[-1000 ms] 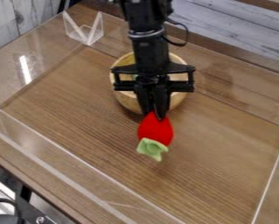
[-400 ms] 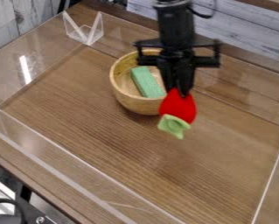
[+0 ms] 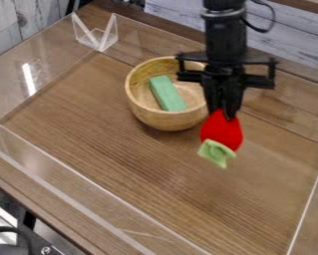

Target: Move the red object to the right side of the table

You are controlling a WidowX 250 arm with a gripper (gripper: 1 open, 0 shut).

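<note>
The red object (image 3: 221, 130) is a small red strawberry-like toy with a light green leafy end (image 3: 216, 153) pointing down. It hangs above the brown wood-grain table (image 3: 108, 169), right of centre. My gripper (image 3: 225, 111) comes straight down from above and is shut on the top of the red object. The black arm rises behind it toward the top of the view.
A wooden bowl (image 3: 142, 108) holding a flat green block (image 3: 168, 94) sits just left of the gripper. Low clear acrylic walls (image 3: 28, 75) border the table. A clear bracket (image 3: 92, 35) stands at the back left.
The gripper has carried the red object to the right, from in front of the bowl to the bowl's right side. The bowl and green block are now uncovered.
</note>
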